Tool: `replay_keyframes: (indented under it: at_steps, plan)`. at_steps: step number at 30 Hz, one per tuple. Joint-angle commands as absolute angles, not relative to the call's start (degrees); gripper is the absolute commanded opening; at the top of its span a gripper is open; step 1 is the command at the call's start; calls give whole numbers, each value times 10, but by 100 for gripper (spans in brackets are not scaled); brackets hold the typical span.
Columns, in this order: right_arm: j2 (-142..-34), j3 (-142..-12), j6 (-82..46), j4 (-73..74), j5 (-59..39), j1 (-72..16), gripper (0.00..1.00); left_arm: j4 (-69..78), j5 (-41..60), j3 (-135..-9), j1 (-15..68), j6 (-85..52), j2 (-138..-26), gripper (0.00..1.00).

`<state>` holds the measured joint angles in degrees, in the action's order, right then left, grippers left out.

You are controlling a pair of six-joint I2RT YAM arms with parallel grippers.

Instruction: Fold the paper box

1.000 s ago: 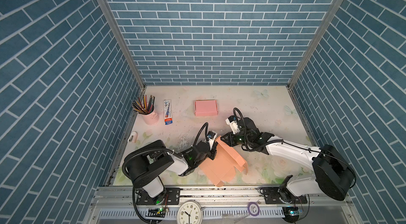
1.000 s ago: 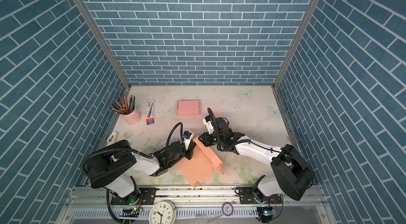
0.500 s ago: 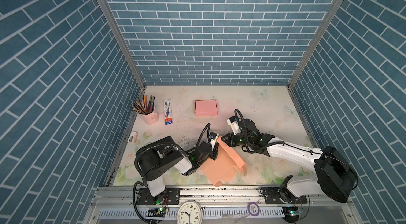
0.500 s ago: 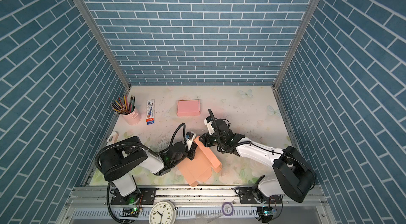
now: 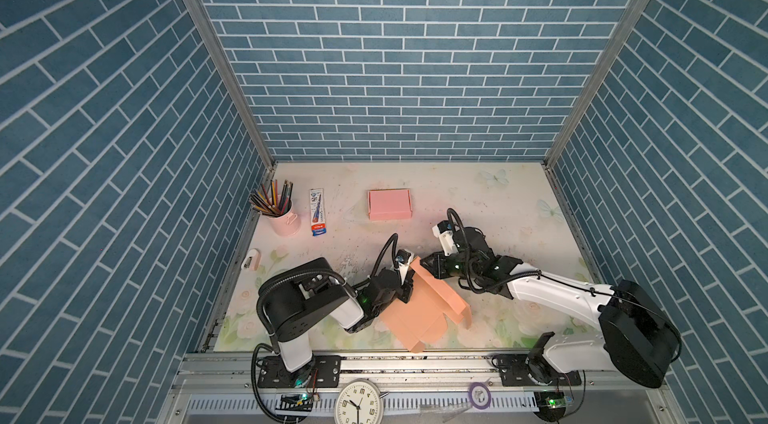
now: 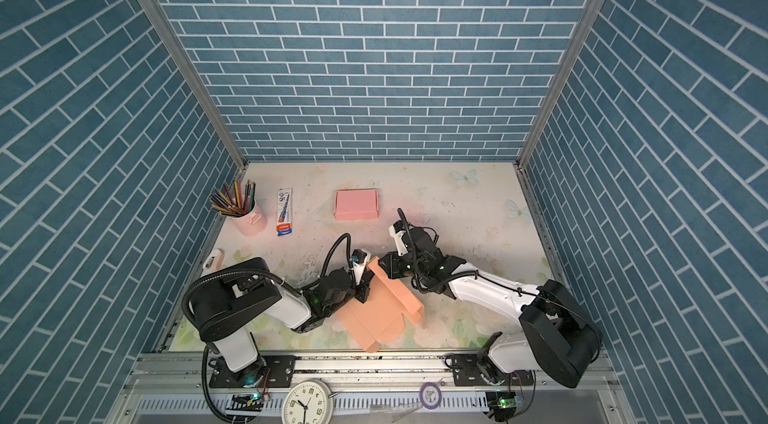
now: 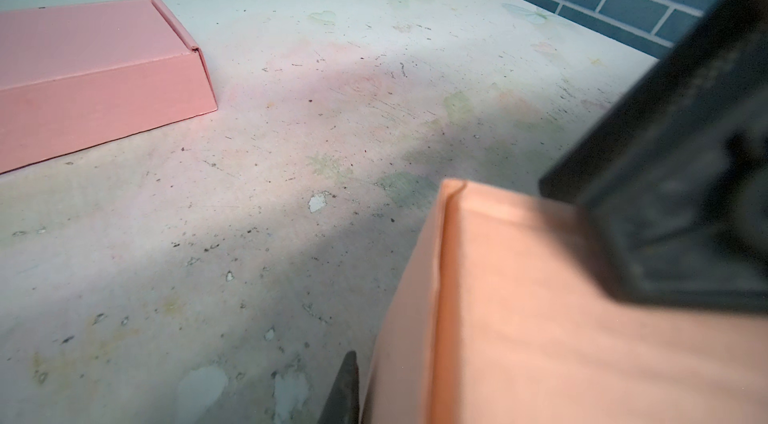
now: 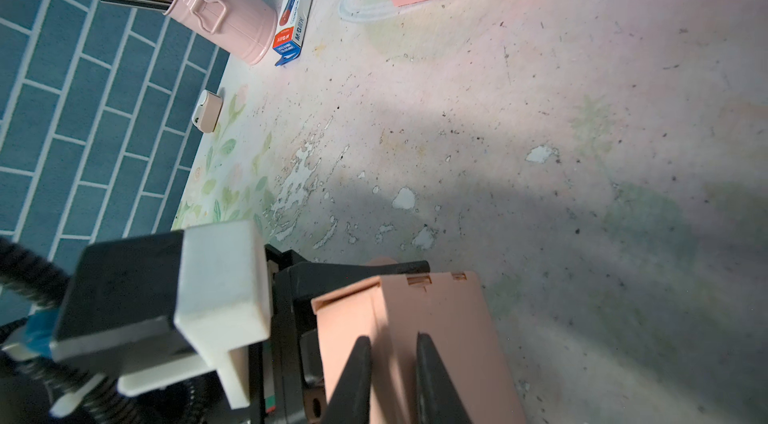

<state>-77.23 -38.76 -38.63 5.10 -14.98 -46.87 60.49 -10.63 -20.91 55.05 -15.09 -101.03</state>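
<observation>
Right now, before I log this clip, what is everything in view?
orange paper box: 1, orange, partly folded, front centre of the table
pink folded box: 1, pink, closed, back centre
pencil cup: 1, pink, back left corner
coloured pencils: a bunch, mixed colours, standing in the pencil cup
pen box: 1, white, blue and red, flat beside the pencil cup
small beige case: 1, beige and white, left edge; type unclear
clock: 1, white face, front rail
purple tape ring: 1, purple, front rail
table: 1, pale floral, worn
left gripper: 1, black, shut on the orange paper box's left edge
right gripper: 1, black, shut on its raised far wall
</observation>
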Motion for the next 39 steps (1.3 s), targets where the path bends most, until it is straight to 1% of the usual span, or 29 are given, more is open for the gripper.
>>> replay_keyframes:
  at_steps: [1,4,10,16,20,23,29,33,36,39]
  plan:
    - [-772,-368,-399,-11,-140,-473,21,635,-133,-203,549,-162,-1011,19]
    - [-770,-370,-402,-9,-142,-474,22,634,-130,-200,550,-161,-1005,19]
    - [-753,-381,-404,-18,-137,-474,29,634,-128,-195,550,-162,-1004,18]
    - [-710,-384,-412,-33,-119,-471,34,634,-128,-196,549,-160,-1006,18]
    - [-666,-364,-410,-1,-111,-466,36,634,-129,-197,550,-160,-1011,18]
    - [-634,-359,-394,-6,-98,-453,36,636,-131,-196,551,-161,-1012,18]
    - [-608,-375,-359,-73,-90,-404,33,639,-131,-194,551,-161,-1011,18]
    - [-619,-363,-348,-82,-97,-363,30,638,-131,-194,551,-161,-1008,18]
    - [-642,-345,-329,-59,-102,-341,27,638,-131,-194,550,-162,-1010,18]
    - [-678,-333,-318,-19,-148,-319,24,639,-131,-194,551,-162,-1012,18]
